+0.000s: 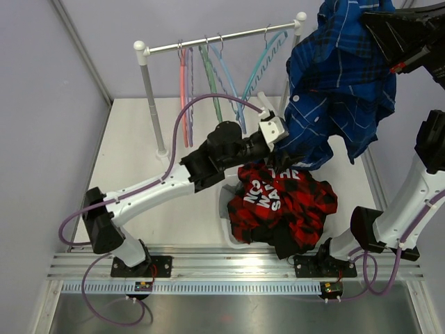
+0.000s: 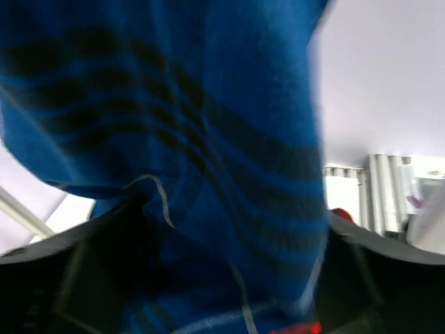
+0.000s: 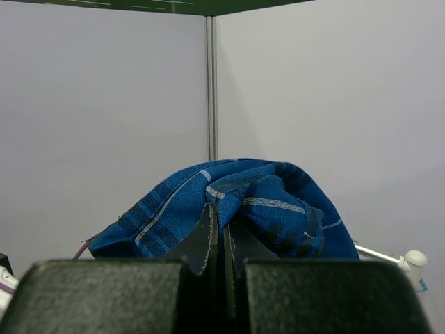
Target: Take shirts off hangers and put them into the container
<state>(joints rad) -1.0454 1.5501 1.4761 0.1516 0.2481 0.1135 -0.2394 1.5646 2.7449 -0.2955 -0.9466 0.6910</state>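
Blue plaid shirt is off its hanger and up in the air at the far right, above the table and above and behind the container. It hangs bunched from your right hand. That hand is fully closed with the fabric pinched in it, and cloth is humped over the fingertips in the right wrist view.

Your left hand is pushed into the shirt's lower hem area. Its jaws are wide apart, with dark fingers at both bottom corners of the left wrist view. Blue cloth fills the gap between them and nothing is clamped.

Red-and-black plaid shirt is piled in the container with its white lettering up, spilling over the near and right rims. Only the container's left rim shows.

All five hangers are bare on the rail at the back: pink, purple, green, blue and teal. The teal hanger sits just beside the blue shirt.
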